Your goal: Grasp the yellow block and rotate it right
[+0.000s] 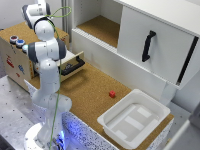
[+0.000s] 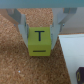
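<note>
A big white cabinet with a black handle fills the far side of the exterior view, above a cork-topped table. The white robot arm rises at the exterior view's left, in front of a wooden box with an open drawer. A white tray sits near the table's front edge toward the exterior view's right, and a small red block lies on the cork just beside it. The exterior view does not show the arm's tip. In the wrist view the gripper has its two grey fingers closed against either side of the yellow block, which sits squarely between them over the cork, a black "T" on its face.
</note>
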Controlling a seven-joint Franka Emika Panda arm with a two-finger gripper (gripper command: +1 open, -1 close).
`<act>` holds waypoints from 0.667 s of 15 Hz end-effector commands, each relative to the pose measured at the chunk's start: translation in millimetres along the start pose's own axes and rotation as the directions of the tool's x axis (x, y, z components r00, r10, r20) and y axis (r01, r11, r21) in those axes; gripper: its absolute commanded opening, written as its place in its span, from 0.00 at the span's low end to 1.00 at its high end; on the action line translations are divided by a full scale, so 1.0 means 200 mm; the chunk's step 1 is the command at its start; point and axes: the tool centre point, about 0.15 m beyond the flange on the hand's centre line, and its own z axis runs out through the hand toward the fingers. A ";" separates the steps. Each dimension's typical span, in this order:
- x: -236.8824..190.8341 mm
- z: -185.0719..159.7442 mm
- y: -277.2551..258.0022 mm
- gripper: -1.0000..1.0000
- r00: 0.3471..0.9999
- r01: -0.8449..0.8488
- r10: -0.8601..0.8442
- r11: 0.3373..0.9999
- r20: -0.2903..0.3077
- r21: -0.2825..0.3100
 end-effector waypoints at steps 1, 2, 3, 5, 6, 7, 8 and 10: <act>0.06 -0.07 0.02 1.00 0.999 -0.032 0.032 0.998 -0.001 -0.046; 0.06 -0.09 0.03 1.00 1.000 -0.024 0.024 0.999 -0.004 -0.034; 0.05 -0.13 0.03 1.00 1.000 -0.015 0.015 1.000 -0.018 -0.021; 0.02 -0.19 0.02 1.00 0.999 0.021 -0.021 1.000 -0.025 0.014; 0.01 -0.22 0.01 1.00 0.999 0.041 -0.040 0.999 -0.036 0.012; 0.00 -0.24 0.02 1.00 0.997 0.059 -0.058 0.998 -0.042 0.011; -0.02 -0.25 0.02 1.00 0.995 0.092 -0.091 0.996 -0.051 0.018; -0.04 -0.25 0.02 1.00 0.977 0.210 -0.208 0.976 -0.048 0.050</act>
